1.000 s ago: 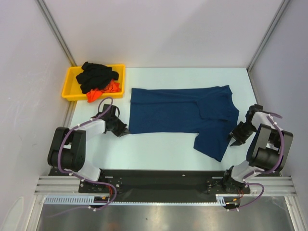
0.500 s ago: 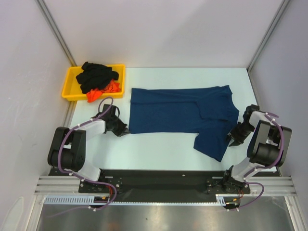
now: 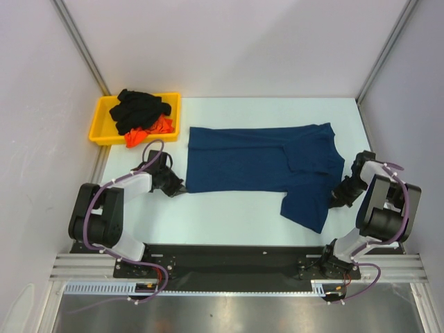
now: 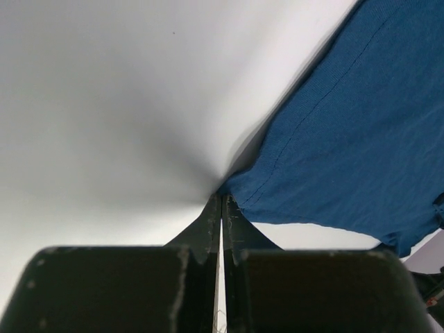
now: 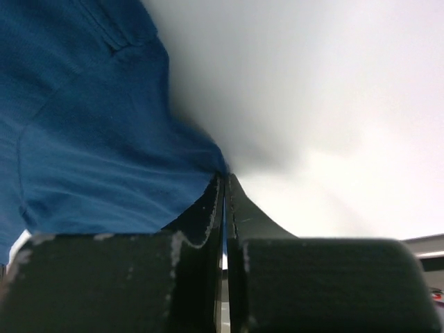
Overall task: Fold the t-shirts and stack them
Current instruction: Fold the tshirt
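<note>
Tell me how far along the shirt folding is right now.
Early. Done: the blue shirt lies on the table with its far side and sleeve folded in. In hand: the left gripper and the right gripper are each shut on its near edge, at opposite ends. Left: the near side is not folded in yet, there is no stack, and the black shirt and orange-red shirt lie bunched in the yellow tray.

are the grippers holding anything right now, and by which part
Both are shut on the navy t-shirt: the left gripper pinches its near hem corner, and the right gripper pinches its edge by the near sleeve.
</note>
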